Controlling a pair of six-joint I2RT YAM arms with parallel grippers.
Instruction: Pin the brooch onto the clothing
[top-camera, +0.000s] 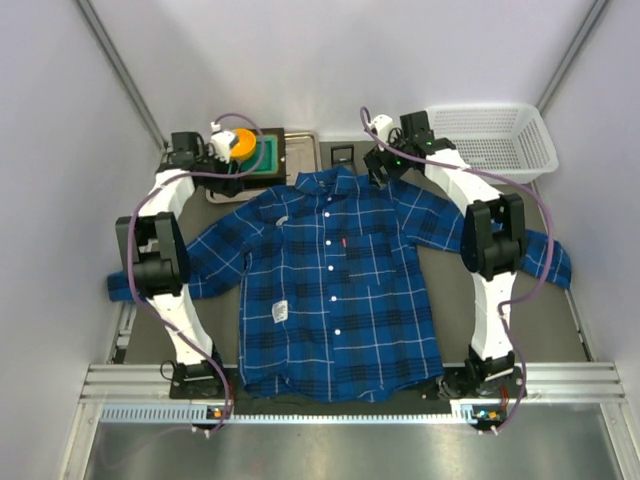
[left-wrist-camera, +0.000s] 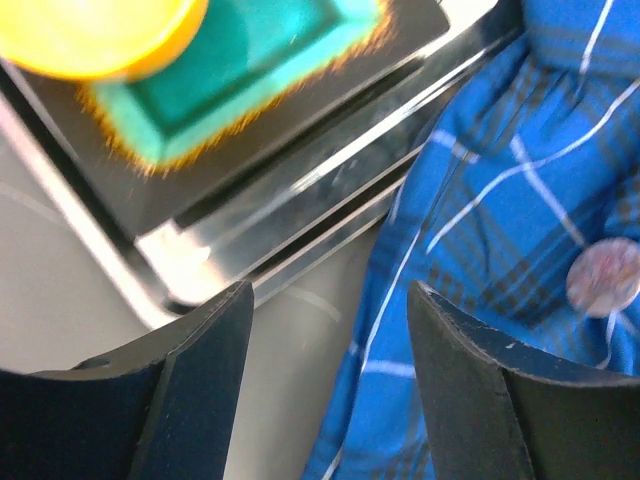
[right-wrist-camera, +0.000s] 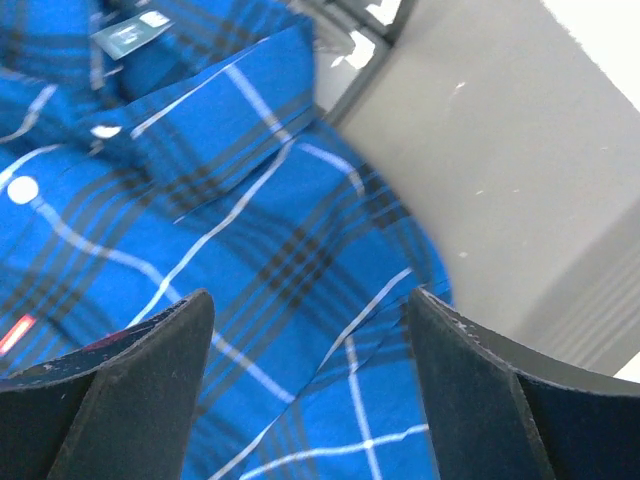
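Brooch (left-wrist-camera: 605, 277) at the right edge of the left wrist view: small round pinkish-grey disc, flat against the clothing (left-wrist-camera: 500, 250), reaching the frame edge. Pinned or merely lying there: impossible to tell. Clothing spread front-up across the middle of the top view, collar toward the top, sleeves out to both sides, buttoned down the centre.

Left gripper (left-wrist-camera: 328, 330) at the bottom of its own view, fingers (left-wrist-camera: 190, 390) parted and holding nothing, above bare table (left-wrist-camera: 60, 300) and the clothing's edge, apart from the brooch. Right gripper (right-wrist-camera: 310, 330) likewise spread wide and empty, over plaid near the collar.

Upper left of the left wrist view: metal tray (left-wrist-camera: 300, 215) carrying a green block (left-wrist-camera: 240, 70), orange dish (left-wrist-camera: 90, 30) in the corner. Upper right of the top view: white basket (top-camera: 495, 140), just beyond the right arm.
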